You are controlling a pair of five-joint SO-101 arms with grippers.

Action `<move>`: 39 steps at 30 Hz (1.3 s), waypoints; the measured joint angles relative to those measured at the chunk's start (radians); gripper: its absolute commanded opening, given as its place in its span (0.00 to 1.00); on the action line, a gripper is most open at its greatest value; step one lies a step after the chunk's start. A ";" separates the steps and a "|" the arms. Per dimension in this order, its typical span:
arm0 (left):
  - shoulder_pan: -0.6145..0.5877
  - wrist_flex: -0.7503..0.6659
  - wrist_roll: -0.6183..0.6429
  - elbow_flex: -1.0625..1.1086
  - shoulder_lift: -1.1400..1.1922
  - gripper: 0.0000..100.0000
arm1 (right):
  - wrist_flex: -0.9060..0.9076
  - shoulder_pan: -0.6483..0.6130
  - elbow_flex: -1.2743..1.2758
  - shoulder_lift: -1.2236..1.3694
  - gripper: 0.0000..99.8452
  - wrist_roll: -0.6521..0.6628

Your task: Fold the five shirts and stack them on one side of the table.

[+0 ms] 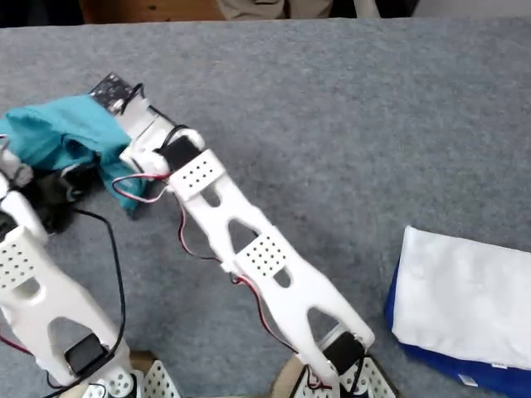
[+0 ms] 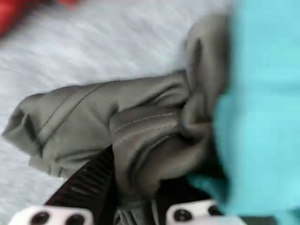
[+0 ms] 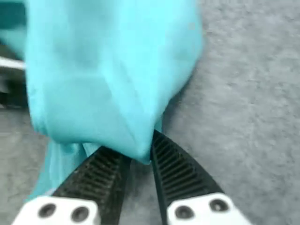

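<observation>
Roughly crosswise teal shirt, right end effector pinching

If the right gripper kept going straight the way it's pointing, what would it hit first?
The teal shirt: the right gripper pinches a fold of it, and the rest of the cloth bunches directly ahead.

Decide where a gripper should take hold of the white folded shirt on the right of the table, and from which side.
Probably the edge of the white folded shirt that faces the middle of the table, coming in low from that side. It lies flat on the blue folded shirt, and that edge is straight and unobstructed, so a low pinch could catch its layers.
</observation>
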 measured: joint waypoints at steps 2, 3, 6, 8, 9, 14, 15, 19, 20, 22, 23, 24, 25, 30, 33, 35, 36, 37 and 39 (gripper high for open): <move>-0.044 0.000 -0.002 -0.044 0.000 0.02 | 0.000 0.012 0.000 0.000 0.00 0.000; -0.069 0.000 -0.002 -0.072 0.000 0.02 | 0.000 0.018 0.000 0.000 0.00 0.000; -0.146 0.000 -0.002 -0.176 0.000 0.02 | 0.009 0.054 0.000 -0.003 0.00 0.000; -0.198 0.000 -0.002 -0.261 0.000 0.02 | 0.032 0.084 0.000 -0.015 0.00 0.000; -0.224 0.000 0.002 -0.308 0.000 0.02 | 0.046 0.100 0.000 -0.025 0.00 0.000; -0.321 0.000 0.020 -0.574 0.000 0.02 | 0.160 0.204 0.000 -0.127 0.00 0.003; -0.328 0.000 0.035 -0.621 0.000 0.02 | 0.193 0.227 0.000 -0.149 0.00 0.003; -0.327 0.003 0.104 -0.729 0.000 0.02 | 0.351 0.316 0.000 -0.222 0.00 0.044; -0.319 0.012 0.109 -0.735 0.000 0.02 | 0.390 0.338 0.000 -0.232 0.00 0.077; -0.292 0.043 0.109 -0.735 0.000 0.03 | 0.463 0.371 0.000 -0.241 0.01 0.157; -0.270 0.064 0.109 -0.735 0.000 0.04 | 0.497 0.384 0.000 -0.244 0.02 0.206; -0.247 0.086 0.106 -0.735 0.000 0.05 | 0.528 0.393 0.000 -0.244 0.05 0.250; -0.222 0.103 0.103 -0.735 0.000 0.08 | 0.557 0.399 0.000 -0.245 0.08 0.290; -0.153 0.135 0.101 -0.735 0.000 0.27 | 0.592 0.445 0.000 -0.245 0.33 0.377; -0.138 0.153 0.129 -0.735 0.000 0.30 | 0.595 0.462 0.000 -0.269 0.40 0.410; -0.133 0.157 0.173 -0.735 0.000 0.31 | 0.595 0.460 0.000 -0.301 0.38 0.413; -0.133 0.158 0.189 -0.735 0.000 0.31 | 0.595 0.457 0.000 -0.321 0.36 0.413; -0.135 0.158 0.196 -0.735 0.000 0.31 | 0.595 0.457 0.000 -0.339 0.34 0.414; -0.135 0.158 0.206 -0.735 0.000 0.31 | 0.595 0.446 0.000 -0.376 0.30 0.416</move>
